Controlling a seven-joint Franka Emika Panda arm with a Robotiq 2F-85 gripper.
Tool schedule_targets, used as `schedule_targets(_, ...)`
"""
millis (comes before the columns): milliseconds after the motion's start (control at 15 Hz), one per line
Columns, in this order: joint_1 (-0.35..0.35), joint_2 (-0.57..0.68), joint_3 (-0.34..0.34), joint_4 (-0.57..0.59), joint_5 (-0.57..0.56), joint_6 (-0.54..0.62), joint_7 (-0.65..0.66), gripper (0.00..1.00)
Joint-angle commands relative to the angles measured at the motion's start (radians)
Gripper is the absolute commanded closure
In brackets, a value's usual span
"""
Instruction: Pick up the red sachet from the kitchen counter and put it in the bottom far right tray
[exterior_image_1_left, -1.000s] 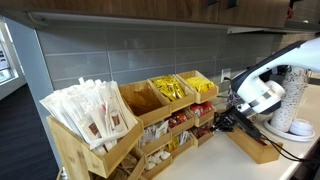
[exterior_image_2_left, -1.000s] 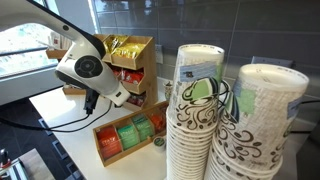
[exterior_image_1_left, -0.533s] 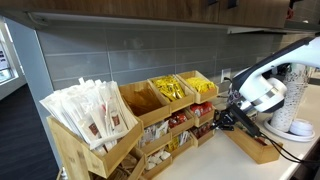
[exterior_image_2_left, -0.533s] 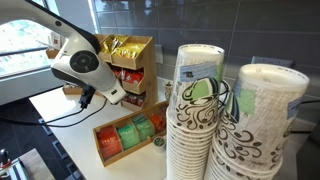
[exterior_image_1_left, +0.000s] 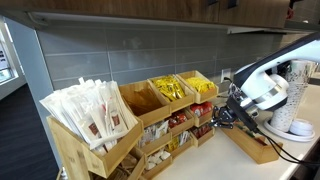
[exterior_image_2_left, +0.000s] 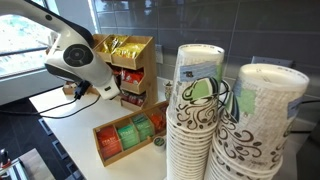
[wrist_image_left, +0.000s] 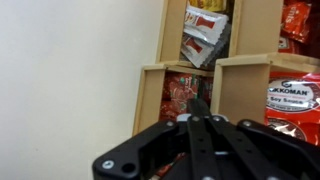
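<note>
So the smooth pale whitish bench (exterior_image_2_left: 70, 128) carried the light wood tiered organiser (exterior_image_1_left: 72, 148), and the white robot arm (exterior_image_1_left: 270, 82) reached in from its 3 o'clock side. In the wrist view the organiser's end compartment on the lower row, the bottom far right tray (wrist_image_left: 150, 98), sat dead ahead at 12 o'clock with red packets stacked inside. The black pincer (wrist_image_left: 201, 106) was nosed right up to that opening, its fingers looking squeezed together. As for the small flat red sachet, honestly I couldn't pick it out: anything pinched there blended into the red packets behind. Soy sauce packets (wrist_image_left: 294, 96) were at 3 o'clock.
</note>
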Motion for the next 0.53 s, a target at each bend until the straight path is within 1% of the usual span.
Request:
schedule_targets(0,-0.011,0.008,0.024,-0.002,-0.012,0.012,0.096,1.00)
schedule_targets(200,-0.012,0.022,0.026,0.004,0.002,0.025,0.134,1.00)
schedule_targets(467,-0.010,0.035,0.023,0.017,0.050,0.060,0.134,1.00)
